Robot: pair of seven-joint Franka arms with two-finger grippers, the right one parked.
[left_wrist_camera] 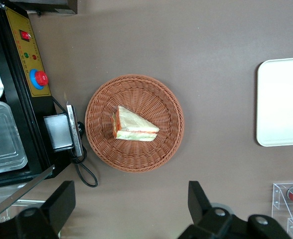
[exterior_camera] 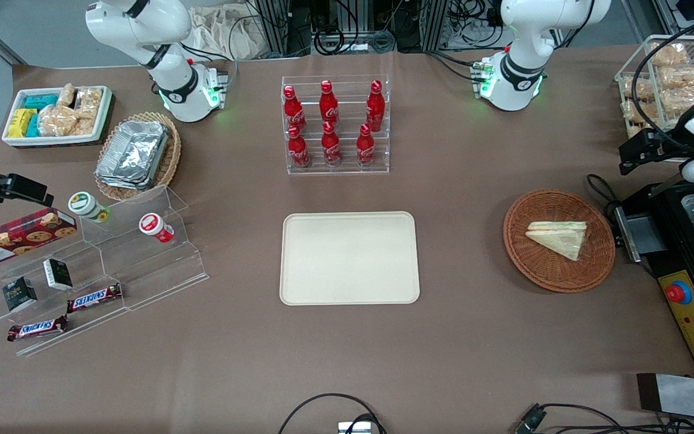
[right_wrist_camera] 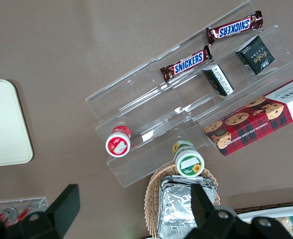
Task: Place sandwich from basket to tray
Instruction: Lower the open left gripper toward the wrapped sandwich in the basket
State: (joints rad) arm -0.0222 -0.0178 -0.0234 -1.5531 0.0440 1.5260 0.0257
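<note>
Bright, even overhead light, everything sharp

Soft shadows only; tray [left_wrist_camera: 282, 102] blows out white in the wrist view, mild glare on foil containers [exterior_camera: 133, 154].

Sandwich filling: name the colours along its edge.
Orange-red, pink and green on the sandwich in the basket, clearest in the left wrist view; the gripper hangs above, jaws open.

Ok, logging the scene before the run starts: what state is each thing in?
Wrapped triangular sandwich: lying in the basket, untouched.
Round reddish-brown wicker basket: holds only the sandwich.
Cream rectangular tray: empty.
Left gripper: open, above the basket, holding nothing.
</note>
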